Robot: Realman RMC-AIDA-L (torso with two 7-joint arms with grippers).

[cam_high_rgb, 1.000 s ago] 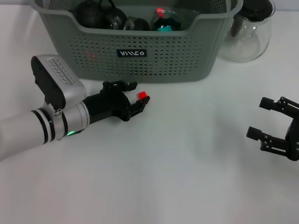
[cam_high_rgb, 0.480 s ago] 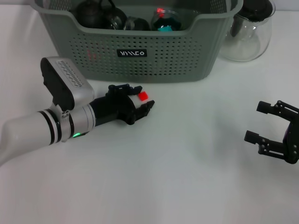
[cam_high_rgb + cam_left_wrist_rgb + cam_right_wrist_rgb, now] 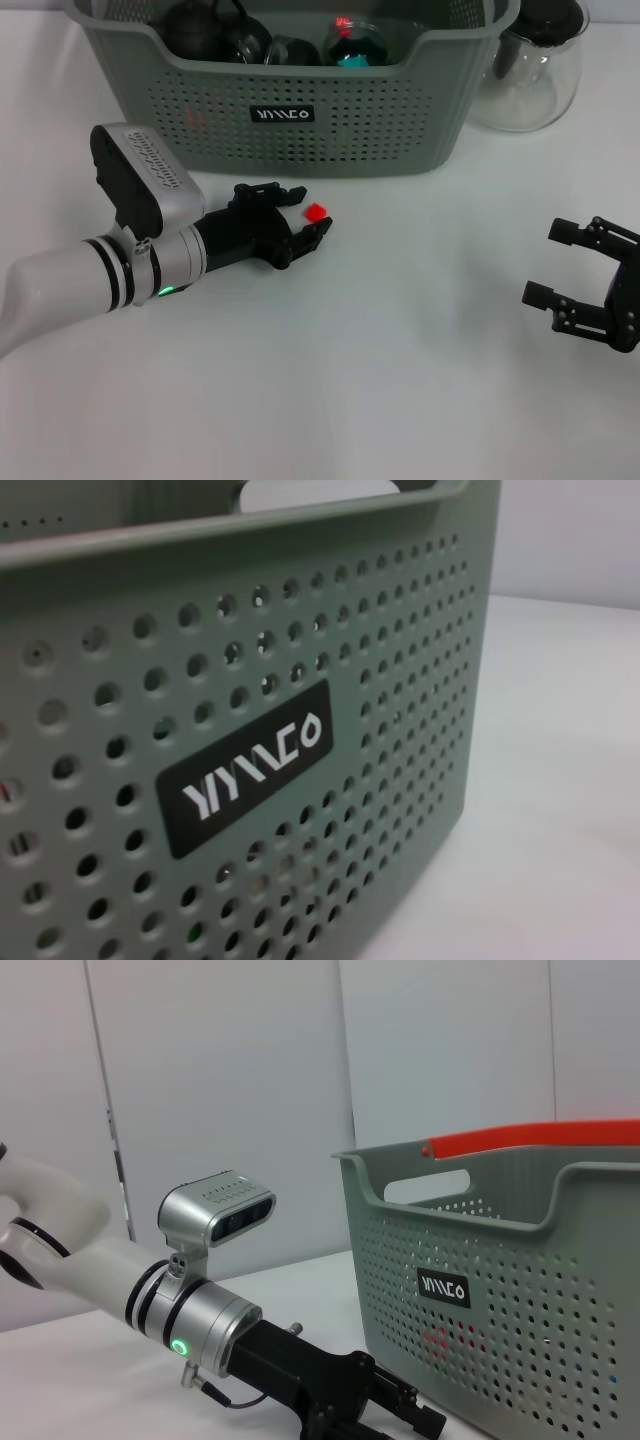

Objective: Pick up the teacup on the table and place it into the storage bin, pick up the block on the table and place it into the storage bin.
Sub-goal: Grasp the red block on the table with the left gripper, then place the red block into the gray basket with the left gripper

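Your left gripper [image 3: 300,222] holds its jaws apart around the small red block [image 3: 317,212], below the storage bin [image 3: 300,120].
The bin's perforated plastic wall hides most of its dark contents; your right gripper [image 3: 565,275] sits spread at 4 o'clock.

Black label [image 3: 248,768] on storage bin [image 3: 400,120], stylised white lettering, roughly "YYMCO", not clearly legible

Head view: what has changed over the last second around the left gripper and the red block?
The left gripper slid a little toward the right along the front of the bin, nudging the red block between its fingers. The block now sits tilted near the fingertips, not yet gripped. The right gripper barely shifted and is open. The bin and pitcher stayed put.
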